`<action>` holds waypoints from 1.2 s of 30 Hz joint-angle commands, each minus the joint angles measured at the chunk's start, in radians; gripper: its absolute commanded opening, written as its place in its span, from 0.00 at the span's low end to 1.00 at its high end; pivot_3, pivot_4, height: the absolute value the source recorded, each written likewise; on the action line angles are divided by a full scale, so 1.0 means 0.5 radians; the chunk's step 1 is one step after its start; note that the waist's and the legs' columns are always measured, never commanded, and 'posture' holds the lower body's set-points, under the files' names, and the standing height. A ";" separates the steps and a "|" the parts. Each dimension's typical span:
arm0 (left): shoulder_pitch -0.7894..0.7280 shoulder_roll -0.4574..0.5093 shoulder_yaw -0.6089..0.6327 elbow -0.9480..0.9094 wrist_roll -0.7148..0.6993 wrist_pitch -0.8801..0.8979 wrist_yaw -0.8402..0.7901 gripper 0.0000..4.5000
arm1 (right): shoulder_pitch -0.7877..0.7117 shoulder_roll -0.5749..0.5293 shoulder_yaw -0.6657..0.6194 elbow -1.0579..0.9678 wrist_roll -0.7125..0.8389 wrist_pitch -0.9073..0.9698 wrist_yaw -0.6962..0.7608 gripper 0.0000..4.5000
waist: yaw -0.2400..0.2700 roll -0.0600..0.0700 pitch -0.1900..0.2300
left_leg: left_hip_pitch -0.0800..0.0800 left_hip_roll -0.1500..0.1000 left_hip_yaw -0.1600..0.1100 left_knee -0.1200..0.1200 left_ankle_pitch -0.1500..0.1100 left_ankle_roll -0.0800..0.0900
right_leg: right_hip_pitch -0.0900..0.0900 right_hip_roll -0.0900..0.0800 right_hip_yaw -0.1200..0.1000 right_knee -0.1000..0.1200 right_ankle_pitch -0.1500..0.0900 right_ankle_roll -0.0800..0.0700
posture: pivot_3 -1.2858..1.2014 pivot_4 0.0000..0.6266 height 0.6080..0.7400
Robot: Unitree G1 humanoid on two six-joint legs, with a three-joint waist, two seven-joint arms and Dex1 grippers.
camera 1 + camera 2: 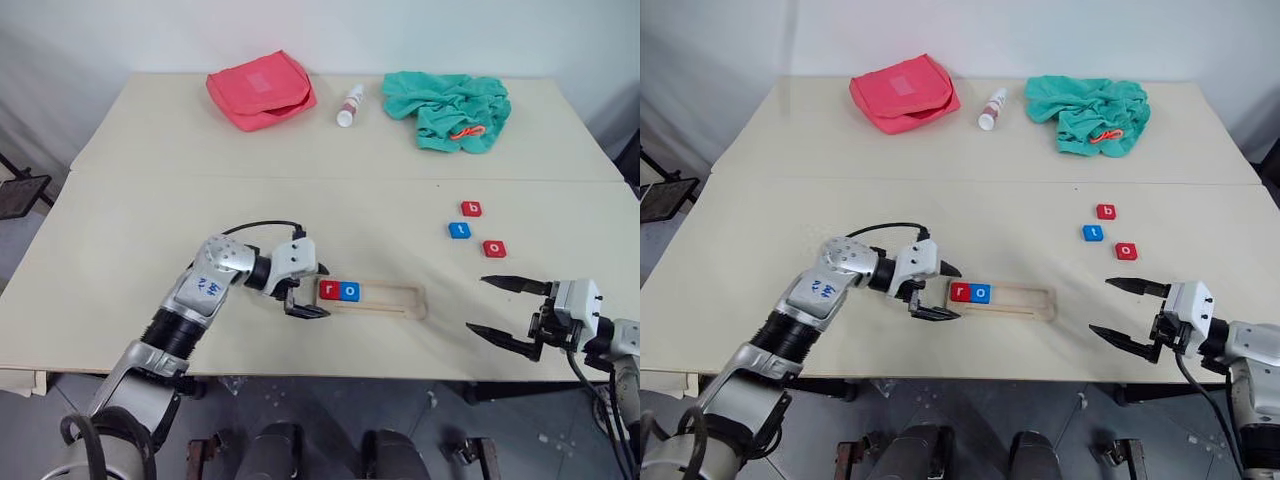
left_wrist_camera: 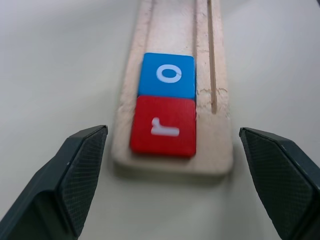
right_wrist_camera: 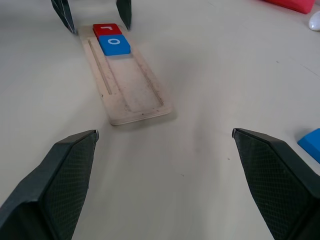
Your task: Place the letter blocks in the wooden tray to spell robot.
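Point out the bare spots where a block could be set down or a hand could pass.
The tray groove is free right of the r and o. Bare table spans the left side, and lies between the tray and the right hand. It is crowded along the far edge: pouch, bottle, cloth. Three loose blocks cluster right.

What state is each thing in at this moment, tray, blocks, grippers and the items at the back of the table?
Wooden tray: flat on the table, holding two blocks at its left end, rest unfilled.
Red r block: in the tray, first slot.
Blue o block: in the tray, touching the r.
Red b block: loose on the table.
Blue t block: loose on the table.
Red o block: loose on the table.
Left gripper: open, at the tray's left end, holding nothing.
Right gripper: open, holding nothing.
Pink pouch: closed.
Green cloth: crumpled.
White bottle: lying on its side.
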 commanded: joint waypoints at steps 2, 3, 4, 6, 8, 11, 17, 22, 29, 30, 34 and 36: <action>0.156 0.168 0.257 -0.240 -0.206 -0.014 -0.067 1.00 | 0.034 -0.053 -0.111 -0.067 0.047 0.094 -0.089 1.00 | -0.001 0.000 0.000 | 0.000 0.000 0.000 0.000 0.000 0.000 | 0.000 0.000 0.000 0.000 0.000 0.000 | 0.52 0.24 1.00; 0.210 0.205 0.327 -0.242 -0.253 -0.092 -0.092 1.00 | 0.049 -0.044 -0.123 -0.087 0.046 0.124 -0.133 1.00 | -0.001 0.000 0.000 | 0.000 0.000 -0.001 0.000 0.000 0.000 | 0.000 0.000 0.000 0.000 0.000 0.000 | 0.52 0.24 1.00; 0.268 0.219 0.426 -0.216 -0.314 -0.220 -0.105 1.00 | 0.070 -0.035 -0.131 -0.107 0.017 0.170 -0.215 1.00 | -0.001 0.001 0.000 | 0.001 0.000 -0.001 0.000 0.000 0.000 | 0.000 0.000 0.000 0.000 0.000 0.000 | 0.52 0.24 1.00; 0.352 0.223 0.557 -0.166 -0.398 -0.402 -0.114 1.00 | 0.096 -0.015 -0.138 -0.140 -0.052 0.271 -0.399 1.00 | 0.001 0.000 0.000 | 0.001 0.000 -0.001 -0.001 0.000 0.000 | 0.000 0.000 0.001 0.000 0.000 0.000 | 0.52 0.24 1.00; 0.408 0.181 0.664 -0.107 -0.474 -0.553 -0.103 1.00 | 0.096 0.028 -0.157 -0.186 -0.086 0.407 -0.632 1.00 | 0.006 0.000 0.000 | 0.001 0.000 -0.001 0.001 0.000 0.000 | 0.001 -0.001 0.001 0.000 0.000 0.000 | 0.52 0.24 1.00; 0.480 0.116 0.762 0.010 -0.611 -0.719 -0.198 1.00 | 0.120 0.099 -0.186 -0.305 -0.137 0.564 -0.955 1.00 | 0.009 0.001 0.000 | 0.001 -0.001 -0.002 0.003 0.000 0.000 | 0.001 -0.002 0.001 0.002 0.000 0.000 | 0.52 0.24 1.00; 0.569 0.040 0.827 0.222 -0.755 -0.937 -0.425 1.00 | 0.197 0.212 -0.205 -0.590 -0.237 0.744 -1.371 1.00 | 0.001 0.001 0.000 | 0.001 -0.001 0.000 0.000 0.000 0.000 | -0.001 -0.001 0.001 0.004 0.000 0.000 | 0.52 0.24 1.00; 0.553 0.029 0.803 0.469 -0.753 -1.093 -0.607 1.00 | 0.243 0.300 -0.248 -0.829 -0.092 0.956 -1.508 1.00 | -0.002 0.002 -0.001 | 0.004 -0.001 0.003 -0.001 0.000 0.000 | -0.002 -0.001 0.003 0.007 0.000 0.000 | 0.52 0.24 1.00; 0.453 -0.006 0.787 0.681 -0.755 -1.177 -0.734 1.00 | 0.311 0.193 -0.271 -0.959 -0.117 1.260 -1.579 1.00 | 0.006 0.002 -0.001 | 0.004 -0.002 0.001 0.000 0.000 0.000 | -0.002 -0.002 0.003 0.009 0.000 0.000 | 0.52 0.24 1.00; 0.443 -0.013 0.790 0.697 -0.759 -1.194 -0.747 1.00 | 0.313 0.179 -0.274 -0.974 -0.112 1.334 -1.596 1.00 | 0.003 0.002 -0.001 | 0.004 -0.002 0.002 0.000 0.000 0.000 | -0.002 -0.002 0.003 0.010 0.000 0.000 | 0.52 0.24 1.00; 0.406 -0.037 0.786 0.749 -0.777 -1.257 -0.805 1.00 | 0.254 0.213 -0.336 -1.001 -0.034 1.452 -1.645 1.00 | -0.004 0.002 -0.001 | 0.004 -0.001 0.002 -0.001 0.000 0.000 | -0.002 -0.001 0.003 0.010 0.000 0.000 | 0.52 0.24 1.00; 0.391 -0.050 0.784 0.767 -0.788 -1.279 -0.825 1.00 | 0.239 0.191 -0.327 -1.004 -0.021 1.517 -1.640 1.00 | -0.007 0.002 -0.001 | 0.004 -0.001 0.004 -0.001 0.000 0.000 | -0.003 -0.001 0.003 0.010 0.000 0.000 | 0.52 0.24 1.00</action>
